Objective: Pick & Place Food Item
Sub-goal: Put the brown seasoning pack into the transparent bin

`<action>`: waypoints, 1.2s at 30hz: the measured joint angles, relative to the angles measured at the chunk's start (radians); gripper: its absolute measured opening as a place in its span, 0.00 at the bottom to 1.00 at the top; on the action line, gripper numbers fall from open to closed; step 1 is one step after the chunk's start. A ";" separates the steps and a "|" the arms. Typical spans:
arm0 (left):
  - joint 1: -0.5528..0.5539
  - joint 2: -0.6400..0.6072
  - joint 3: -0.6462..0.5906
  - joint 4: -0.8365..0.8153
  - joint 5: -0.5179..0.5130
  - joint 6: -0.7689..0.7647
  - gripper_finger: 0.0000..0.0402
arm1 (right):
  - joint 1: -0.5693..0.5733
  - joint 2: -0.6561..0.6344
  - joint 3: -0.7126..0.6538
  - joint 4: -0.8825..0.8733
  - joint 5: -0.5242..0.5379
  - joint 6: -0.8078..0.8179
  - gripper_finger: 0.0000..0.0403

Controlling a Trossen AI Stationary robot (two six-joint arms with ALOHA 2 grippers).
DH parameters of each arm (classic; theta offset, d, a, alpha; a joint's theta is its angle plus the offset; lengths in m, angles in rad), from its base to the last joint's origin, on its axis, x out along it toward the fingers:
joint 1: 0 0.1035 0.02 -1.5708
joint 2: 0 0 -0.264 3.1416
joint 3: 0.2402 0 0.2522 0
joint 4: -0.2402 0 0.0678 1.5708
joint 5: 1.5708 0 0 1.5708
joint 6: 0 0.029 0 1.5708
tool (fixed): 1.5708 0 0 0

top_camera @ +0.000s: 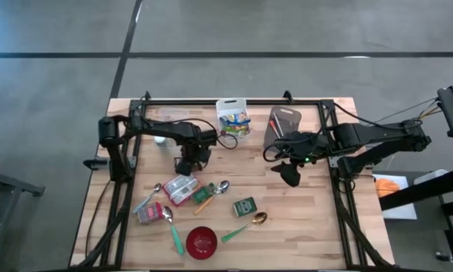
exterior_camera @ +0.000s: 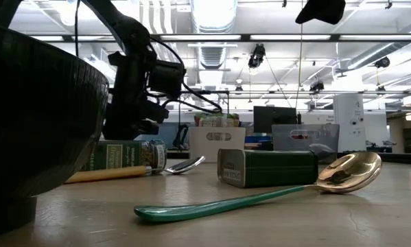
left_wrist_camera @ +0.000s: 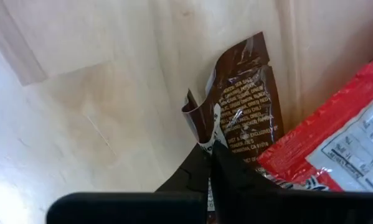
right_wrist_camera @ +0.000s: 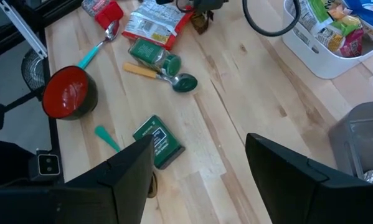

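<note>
Left gripper point(top_camera: 187, 168) is what you are working with, and it is clamping shut on the lower end of a brown snack wrapper point(left_wrist_camera: 242, 112); the left wrist view shows its dark fingers point(left_wrist_camera: 226, 171) pinching the foil where it crinkles. That wrapper is lying flat on the wooden table point(top_camera: 309, 211), just beside a red-and-white food packet point(top_camera: 181, 189), which sits among the spoons and tins on the left half.

You are handling something light, thin and soft. It is likely to flop and fold once lifted, and the glossy film looks slippery, so a pinch on the sealed end seam should hold better than one on the bulging middle. Watch that the neighbouring red packet is not coming up with it, since their edges are touching.

Your right gripper point(top_camera: 290, 172) is waiting above the right half with its jaws apart, holding nothing. A white bin point(top_camera: 233, 119) of packaged snacks is standing at the far edge.
</note>
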 joint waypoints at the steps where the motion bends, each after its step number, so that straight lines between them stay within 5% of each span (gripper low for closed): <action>1: 0.000 -0.003 0.004 -0.003 -0.001 -0.023 0.00 | 0.000 0.000 0.000 0.001 0.000 0.001 0.62; 12: 0.002 -0.165 0.017 -0.008 -0.012 -0.208 0.00 | 0.000 0.000 0.028 0.027 0.055 0.081 0.62; 25: 0.003 -0.430 0.018 0.074 -0.016 -0.527 0.00 | 0.000 0.050 0.033 0.320 0.196 0.108 0.62; 36: 0.004 -0.635 0.021 0.629 -0.034 -0.867 0.00 | -0.002 0.195 0.034 0.680 0.407 0.126 0.62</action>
